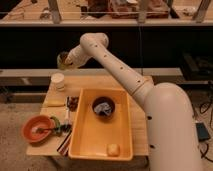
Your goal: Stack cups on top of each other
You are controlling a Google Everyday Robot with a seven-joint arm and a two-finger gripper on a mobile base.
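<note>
The end effector (pixel 69 58), pinching the olive cup (pixel 62 60), hangs above and just behind the white cup (pixel 58 81), upright on the tabletop (pixel 95 82)

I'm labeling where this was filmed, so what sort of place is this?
Likely a robotics lab or workshop: a small wooden table carrying a yellow tub stands in front of long cluttered benches, and the robot's claw holds an olive cup above the table's far edge.

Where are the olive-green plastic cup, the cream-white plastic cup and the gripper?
olive-green plastic cup (pixel 62 60): camera view, side wall.
cream-white plastic cup (pixel 58 80): camera view, side wall.
gripper (pixel 69 59): camera view, tip, beside olive-green cup.
</note>
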